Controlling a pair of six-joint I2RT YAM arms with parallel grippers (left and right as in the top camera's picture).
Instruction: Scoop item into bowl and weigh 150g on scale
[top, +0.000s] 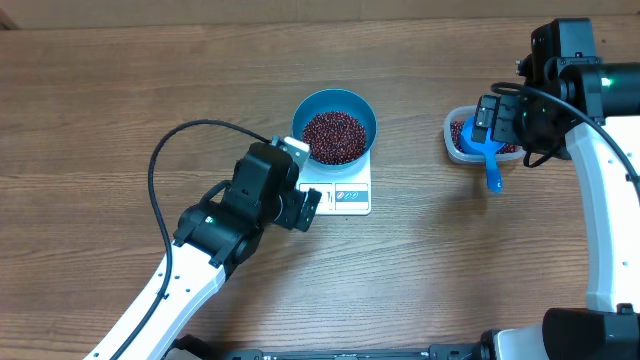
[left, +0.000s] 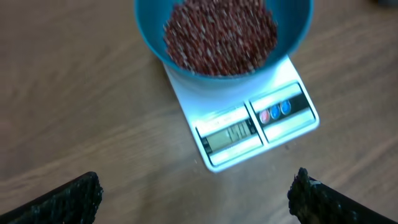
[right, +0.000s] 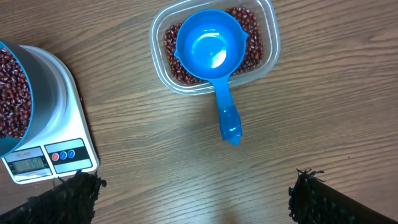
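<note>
- The left tool (top: 305, 206) hovers over the wooden table (top: 120, 90) just in front of the near-left corner of the scale. Its two dark fingers (left: 74, 199) are spread wide apart and hold nothing.
- The flat white square kitchen scale (top: 347, 192) sits on the table just past that tool, with its display strip and round buttons along the near edge. In the left wrist view the digits on the scale (left: 249, 134) are too blurred to read.
- The round bright blue bowl (top: 335, 99) stands upright on the scale's platform. It is wider than the platform and overhangs it on the far side.
- The small dark red-brown beans (top: 334, 137) lie in a loose heap inside the bowl (left: 149, 28) and cover its bottom.
- Well to the right, a small blue plastic scoop (right: 211, 46) rests with its cup facing up in a clear rectangular plastic tub (right: 158, 74). Its handle juts over the tub's near rim.
- More of the beans (right: 255, 50) lie in the tub, around and under the scoop's cup.
- The right tool (top: 490, 122) hangs above the tub. Its fingers (right: 68, 199) are parted fully and grip nothing.
</note>
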